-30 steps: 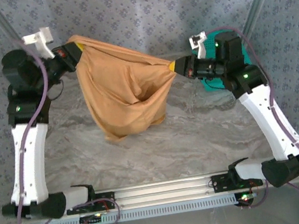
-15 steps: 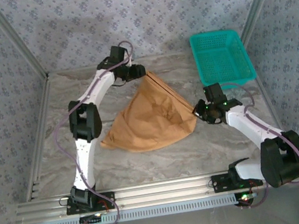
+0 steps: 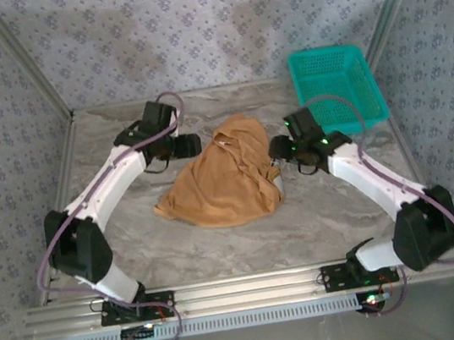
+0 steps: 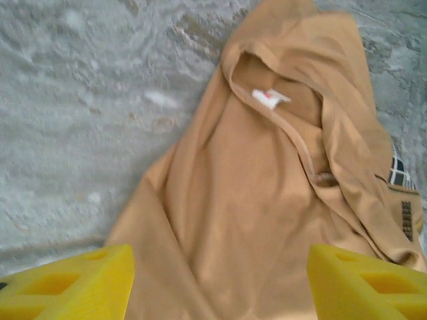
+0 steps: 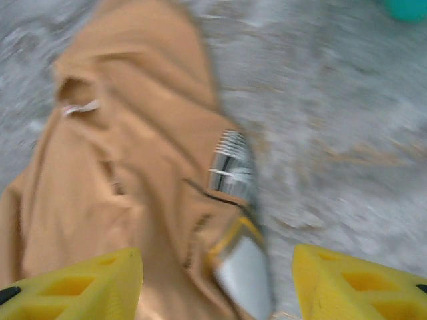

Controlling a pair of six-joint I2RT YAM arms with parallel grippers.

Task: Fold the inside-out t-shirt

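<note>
Both arms have lowered and let go: your inside-out t-shirt (image 3: pixel 225 183) lies crumpled on the table (image 3: pixel 321 224) between left tool (image 3: pixel 196 144) and right tool (image 3: pixel 276 154), both open and empty. You're probably still at flattening; next, regrasp two edges and spread it

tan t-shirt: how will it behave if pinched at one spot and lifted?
Likely floppy: the t-shirt lies crumpled in soft folds, so it should sag from one pinch. Probably light; the cloth looks thin. A push would likely bunch it on the table rather than slide it whole.
</note>
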